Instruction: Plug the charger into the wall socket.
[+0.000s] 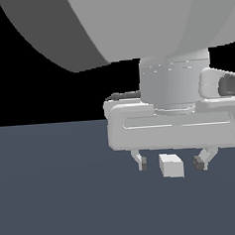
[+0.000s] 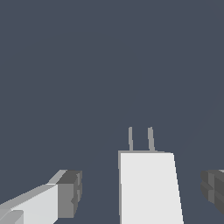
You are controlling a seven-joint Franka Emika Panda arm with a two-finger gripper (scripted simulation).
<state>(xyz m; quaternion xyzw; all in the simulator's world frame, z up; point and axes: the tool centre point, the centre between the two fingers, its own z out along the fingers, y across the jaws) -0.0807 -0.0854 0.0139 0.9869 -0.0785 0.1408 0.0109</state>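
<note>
Hand (image 1: pixel 171 164) hanging low over the dark slate-blue surface (image 1: pixel 56 203), fingers pointing down, spread wide. Charger (image 1: pixel 171 165) between the two fingers, a small off-white block, clear gaps on both sides, touched by neither finger. Nothing gripped. Whether resting on the surface or just above it, cannot tell. Surface's far edge in sight in the exterior view, the other edges out of sight, so no placing of the charger against those.

In the wrist view, charger (image 2: pixel 148 188) seen close, two thin grey prongs (image 2: pixel 141 139) sticking out from its far face, side by side and parallel. Dark finger pads (image 2: pixel 70 194) well apart on either side of the block, one pad only partly in frame. Large pale arm links (image 1: pixel 132 19) filling the upper part of the exterior view.
</note>
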